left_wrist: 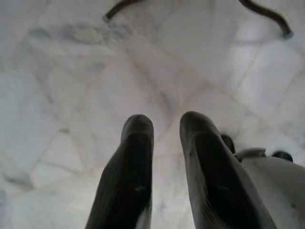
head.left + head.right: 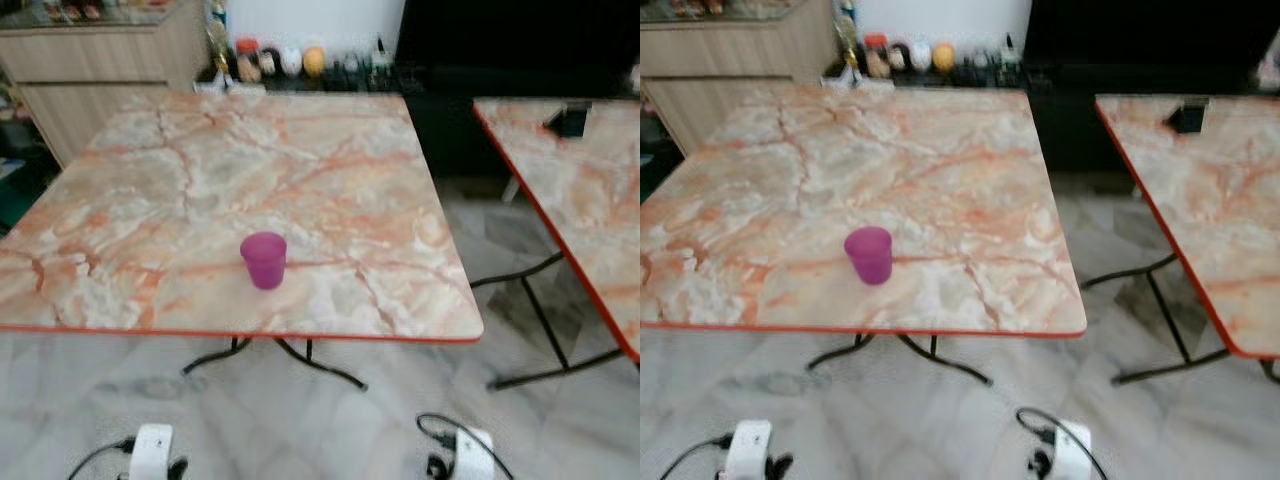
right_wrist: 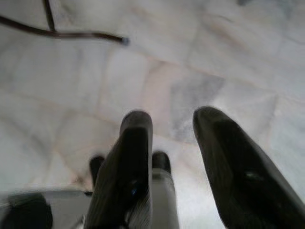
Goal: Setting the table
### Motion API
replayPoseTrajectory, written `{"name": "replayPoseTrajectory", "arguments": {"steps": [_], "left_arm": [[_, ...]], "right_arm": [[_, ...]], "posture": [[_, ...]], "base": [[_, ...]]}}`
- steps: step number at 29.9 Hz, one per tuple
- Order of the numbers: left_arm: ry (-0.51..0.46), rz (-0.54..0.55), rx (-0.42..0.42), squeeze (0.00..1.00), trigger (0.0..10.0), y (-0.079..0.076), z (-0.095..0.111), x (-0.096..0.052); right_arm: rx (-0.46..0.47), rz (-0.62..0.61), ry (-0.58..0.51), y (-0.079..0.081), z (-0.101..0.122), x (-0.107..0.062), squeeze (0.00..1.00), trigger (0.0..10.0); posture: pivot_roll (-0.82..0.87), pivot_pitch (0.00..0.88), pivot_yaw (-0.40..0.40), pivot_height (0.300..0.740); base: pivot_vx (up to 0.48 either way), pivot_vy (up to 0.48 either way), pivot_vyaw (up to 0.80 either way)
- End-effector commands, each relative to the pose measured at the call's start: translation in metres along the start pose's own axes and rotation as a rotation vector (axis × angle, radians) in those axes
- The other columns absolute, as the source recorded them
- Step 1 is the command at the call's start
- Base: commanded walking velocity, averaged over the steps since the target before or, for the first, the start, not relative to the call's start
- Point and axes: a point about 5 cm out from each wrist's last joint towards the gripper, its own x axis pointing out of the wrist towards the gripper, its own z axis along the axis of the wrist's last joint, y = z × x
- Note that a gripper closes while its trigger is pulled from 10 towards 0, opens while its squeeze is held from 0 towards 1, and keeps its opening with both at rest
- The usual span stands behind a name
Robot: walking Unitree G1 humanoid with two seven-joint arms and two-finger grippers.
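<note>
A translucent purple cup (image 2: 264, 260) stands upright near the front edge of a square table (image 2: 300, 150) with an orange-veined marble top and a red rim. Both arms hang low in front of the table, well below the cup. In the left wrist view, my left gripper (image 1: 167, 125) points down at the pale marble floor, its black fingers slightly apart with nothing between them. The right gripper (image 3: 172, 119) hangs the same way, open and holding nothing.
A second table of the same kind (image 2: 590, 200) stands to the right, across a gap of floor, with a dark object (image 2: 570, 120) on it. A wooden cabinet (image 2: 90, 60) and a row of jars (image 2: 290, 62) lie beyond. Curved black table legs (image 2: 310, 362) spread underneath.
</note>
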Motion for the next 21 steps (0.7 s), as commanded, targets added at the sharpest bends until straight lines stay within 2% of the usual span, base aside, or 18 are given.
{"name": "replayPoseTrajectory", "arguments": {"steps": [1,21], "left_arm": [[0.028,0.009,0.017,0.00,10.0,0.0050,-0.0062,-0.0025],[0.000,0.008,0.016,0.00,10.0,0.0072,-0.0003,-0.0016]], "right_arm": [[0.000,0.017,-0.001,0.0068,0.0007,0.0006,0.00,10.0],[-0.030,0.034,0.001,0.0106,-0.0004,0.0004,0.00,10.0]], "posture": [[0.07,0.000,0.010,0.724],[0.09,0.000,0.004,0.724]], "base": [[0.000,0.000,0.00],[0.000,0.000,0.00]]}}
